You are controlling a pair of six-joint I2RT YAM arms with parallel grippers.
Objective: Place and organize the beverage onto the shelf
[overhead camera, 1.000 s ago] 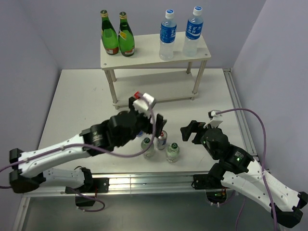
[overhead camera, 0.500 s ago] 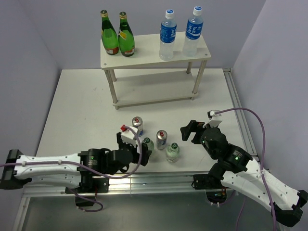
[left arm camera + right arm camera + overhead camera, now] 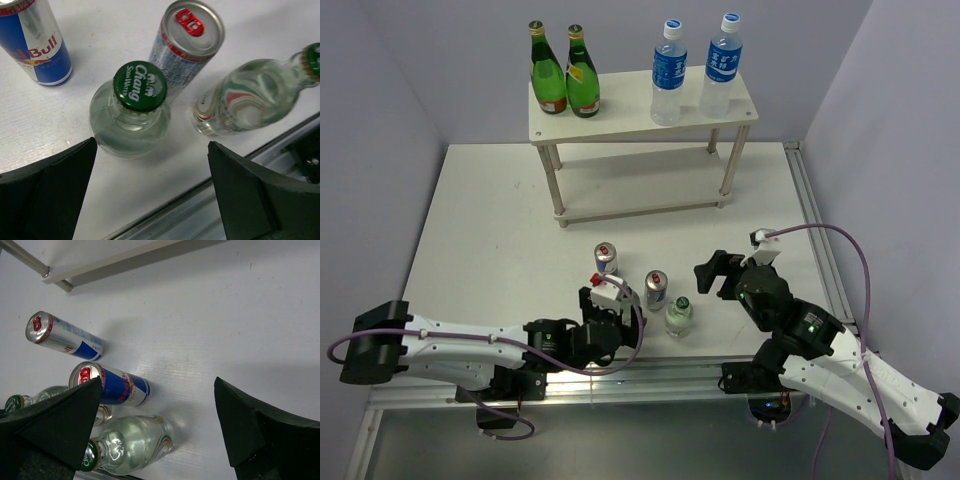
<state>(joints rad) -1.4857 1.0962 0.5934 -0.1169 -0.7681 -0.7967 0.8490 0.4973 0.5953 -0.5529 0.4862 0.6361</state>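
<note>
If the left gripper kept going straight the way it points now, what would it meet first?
The left gripper would most likely meet the nearer green-capped bottle, which stands in line between its open fingers; a slim can stands just behind it.

White table (image 3: pixel 490 220) between pale lilac walls (image 3: pixel 380 90) (perhaps tinted lighting).

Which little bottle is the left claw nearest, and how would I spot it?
Start at the cream-white two-tier shelf, then come to the white table's near edge. There the small clear green-capped bottle stands just ahead of the open left gripper. Its twin stands further right, beyond a slim blue-silver can.
</note>
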